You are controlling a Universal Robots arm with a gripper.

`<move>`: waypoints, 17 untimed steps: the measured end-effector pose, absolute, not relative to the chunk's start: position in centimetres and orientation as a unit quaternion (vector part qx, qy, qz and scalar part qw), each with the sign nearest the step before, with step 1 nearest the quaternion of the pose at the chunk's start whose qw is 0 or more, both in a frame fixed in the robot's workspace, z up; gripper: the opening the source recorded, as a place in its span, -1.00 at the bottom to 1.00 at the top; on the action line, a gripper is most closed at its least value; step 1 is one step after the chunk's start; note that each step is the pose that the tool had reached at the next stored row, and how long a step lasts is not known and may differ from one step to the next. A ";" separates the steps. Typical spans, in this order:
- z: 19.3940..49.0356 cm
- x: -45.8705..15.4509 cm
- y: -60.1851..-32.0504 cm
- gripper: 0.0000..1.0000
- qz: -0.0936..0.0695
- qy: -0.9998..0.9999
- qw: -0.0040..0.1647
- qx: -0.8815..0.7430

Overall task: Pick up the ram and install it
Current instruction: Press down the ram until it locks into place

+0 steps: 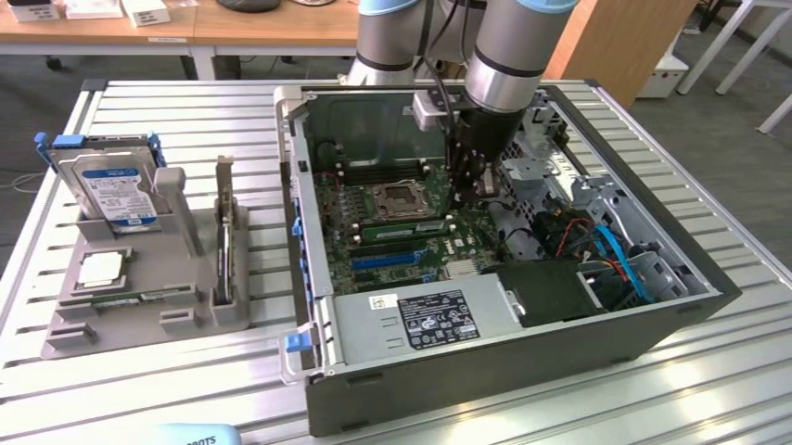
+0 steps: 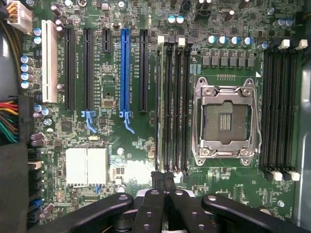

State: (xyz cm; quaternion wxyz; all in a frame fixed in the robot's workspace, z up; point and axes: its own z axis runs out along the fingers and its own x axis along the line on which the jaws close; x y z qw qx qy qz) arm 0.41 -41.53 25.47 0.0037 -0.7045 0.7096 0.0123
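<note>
You have an open dark-grey computer case (image 1: 495, 380) on the slatted metal worktop (image 1: 148, 389), its green motherboard (image 2: 228, 179) showing an empty silver processor socket (image 2: 226, 121), near a grey plastic rack (image 1: 124, 320) holding a blue-labelled silver hard drive (image 1: 118, 190).

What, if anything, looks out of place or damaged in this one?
Nothing stands out. The computer case sits flat on the table, the processor socket is empty but looks intact, and the shut gripper hangs over the memory slots.

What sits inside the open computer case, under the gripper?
The motherboard with its empty processor socket and memory slots; the shut gripper hangs over the slots' end. It covers the board directly beneath it.
</note>
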 end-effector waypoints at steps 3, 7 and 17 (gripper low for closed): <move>25.2 0.4 -41.5 -0.80 0.012 0.710 0.004 -0.704; 24.7 0.4 -41.5 -0.80 0.012 0.710 0.004 -0.704; 24.6 0.4 -41.5 -0.80 0.012 0.710 0.004 -0.704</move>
